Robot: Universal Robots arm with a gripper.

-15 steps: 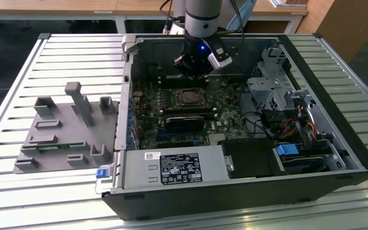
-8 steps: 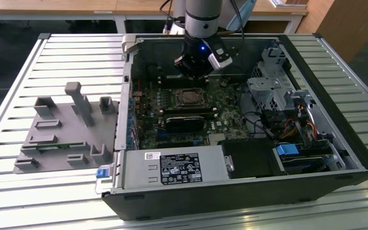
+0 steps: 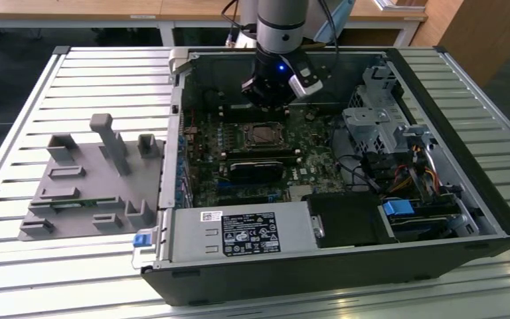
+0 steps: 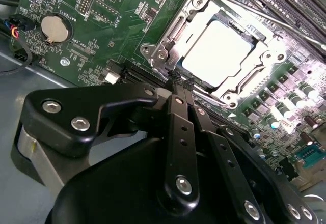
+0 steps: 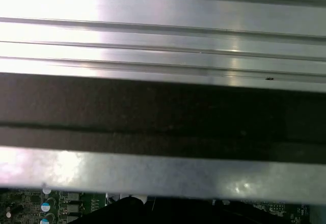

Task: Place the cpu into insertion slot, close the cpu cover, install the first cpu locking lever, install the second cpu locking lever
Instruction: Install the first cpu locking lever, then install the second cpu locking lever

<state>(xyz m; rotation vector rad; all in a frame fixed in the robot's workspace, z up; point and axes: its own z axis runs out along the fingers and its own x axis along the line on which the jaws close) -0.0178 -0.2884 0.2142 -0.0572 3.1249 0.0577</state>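
While our gripper [image 4: 179,84] hangs just above the green circuit board [image 4: 97,25], its two black fingers [image 4: 175,109] lie pressed together with nothing between them, their tips pointing at the near edge of the insertion slot [image 4: 168,46]. Just past those tips, in the second wrist view, we see the cpu [image 4: 216,51] lying flat in the slot, its pale metal top showing through the window of the cpu cover [image 4: 201,7], which lies down around it. A thin metal lever [image 4: 270,18] runs along the far side of the cover; whether it is latched we cannot tell. A round coin battery [image 4: 53,27] sits on the board well off to one side. From the exterior view, we find the gripper [image 3: 268,100] inside the open computer case [image 3: 344,266], right behind the slot [image 3: 264,135]. To the exterior view's left of the case, a grey holder tray [image 3: 78,193] rests on the slatted metal table [image 3: 24,133].
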